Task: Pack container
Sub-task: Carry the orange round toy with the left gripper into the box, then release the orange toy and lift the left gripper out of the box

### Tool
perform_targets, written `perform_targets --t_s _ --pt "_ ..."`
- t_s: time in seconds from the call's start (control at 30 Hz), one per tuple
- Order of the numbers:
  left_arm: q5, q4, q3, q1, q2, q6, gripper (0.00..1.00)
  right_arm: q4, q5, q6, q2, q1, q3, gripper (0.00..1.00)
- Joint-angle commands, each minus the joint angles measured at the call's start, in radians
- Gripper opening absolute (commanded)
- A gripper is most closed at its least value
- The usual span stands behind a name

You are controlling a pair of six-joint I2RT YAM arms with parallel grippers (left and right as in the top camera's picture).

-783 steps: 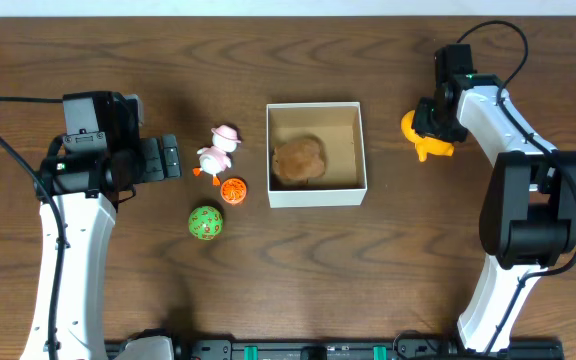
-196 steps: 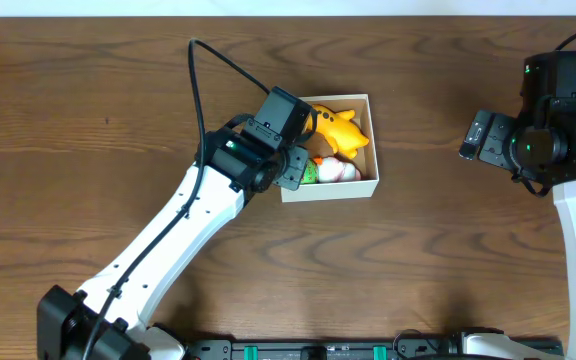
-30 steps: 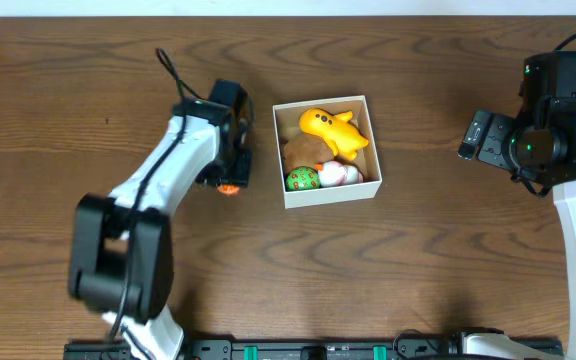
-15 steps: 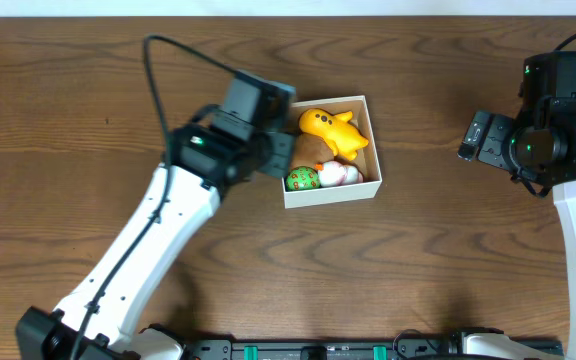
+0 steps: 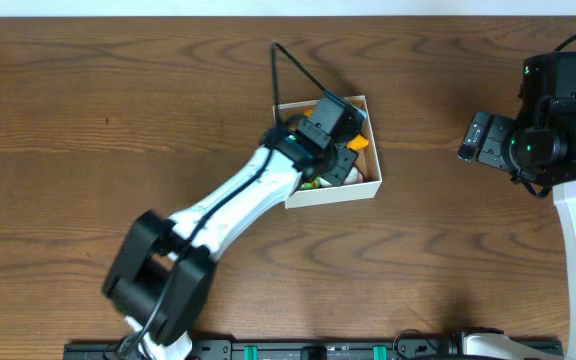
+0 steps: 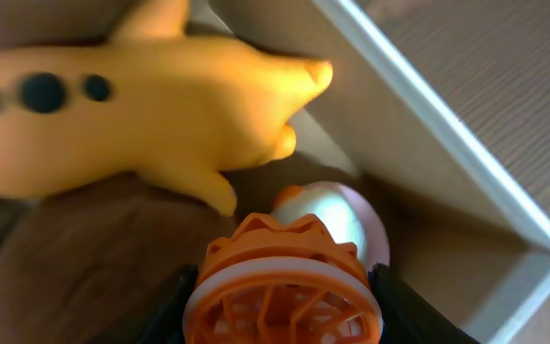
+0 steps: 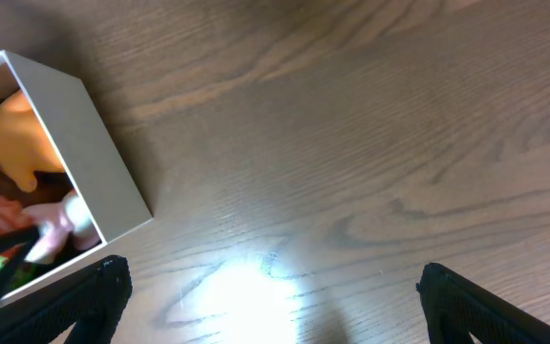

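While my left jaws clamp the orange ball over the container, my arm hides most of its contents from overhead. The container sits just 1 o'clock of the worktop's centre. A yellow toy, cut off, lies at 10 o'clock of the ball. My right jaws stand apart at 3 o'clock, well clear.

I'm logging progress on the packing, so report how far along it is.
Done: the yellow toy, a brown lump and a pink-and-white toy lie inside the container. In hand: the left gripper holds the orange ball just above them, within the walls. Left: releasing the ball and withdrawing that arm. The right gripper hangs open over the table, away from the container.
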Motion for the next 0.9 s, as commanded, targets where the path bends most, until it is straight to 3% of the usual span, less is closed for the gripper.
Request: perform_targets --t_s 0.0,0.07,0.17,0.3,0.6,0.7,0.73,0.87 --pt "0.007 0.016 0.009 -0.012 0.002 0.087 0.45 -0.002 -0.001 -0.005 0.003 -0.005 -0.001 0.99" --pt "0.007 0.025 0.010 -0.012 -0.001 0.105 0.46 -0.002 -0.001 -0.005 0.003 -0.005 -0.001 0.99" --pt "0.007 0.031 0.010 -0.012 -0.010 0.131 0.69 -0.002 -0.005 -0.005 0.003 -0.005 -0.001 0.99" --pt "0.006 0.030 0.011 -0.012 -0.037 0.159 0.82 -0.005 -0.005 -0.005 0.003 -0.004 -0.001 0.99" --pt "-0.112 -0.051 0.011 -0.012 -0.207 0.163 0.87 -0.008 -0.004 -0.005 0.003 -0.005 -0.001 0.99" --pt "-0.208 -0.146 0.011 -0.010 -0.312 0.163 0.95 -0.005 -0.004 -0.014 0.003 -0.005 -0.001 0.99" --pt "-0.241 -0.177 0.011 -0.008 -0.348 0.162 0.99 0.002 -0.008 -0.029 0.003 -0.005 -0.001 0.99" --pt "-0.371 -0.298 0.011 0.019 -0.505 0.083 0.98 0.071 -0.091 -0.194 -0.011 0.009 -0.001 0.99"
